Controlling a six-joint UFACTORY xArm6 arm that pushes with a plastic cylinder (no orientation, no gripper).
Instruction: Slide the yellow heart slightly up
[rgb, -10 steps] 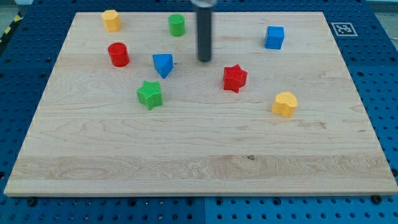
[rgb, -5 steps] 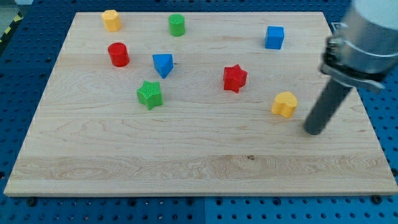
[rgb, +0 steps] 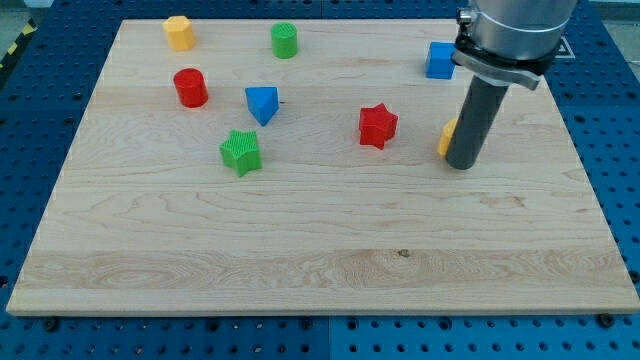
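1. Starting at the view's left, we see a yellow block (rgb: 179, 32) near the board's top-left corner, a red cylinder (rgb: 190, 87) below it, and a green star (rgb: 240, 151) lower still. None of these lies near our work.
2. Moving right, a blue triangular block (rgb: 262, 104) and a green cylinder (rgb: 285, 40) sit in the upper middle, with a red star (rgb: 378, 125) nearer the centre.
3. Further right is the yellow heart (rgb: 447, 137), on the right half of the wooden board (rgb: 300, 260). Only a sliver of its left edge shows; our rod covers the rest.
4. My tip (rgb: 460, 165) rests on the board at the heart's lower right edge, touching it or just beside it; we cannot tell which. The heart lies toward the view's top and a little left of the tip, so a push toward the top looks right, though it may skew the heart leftward.
5. We carry no fingers, only the bare rod, so nothing is held or clamped.
6. A blue cube (rgb: 439, 59) stands above the heart, well apart, along the push direction.
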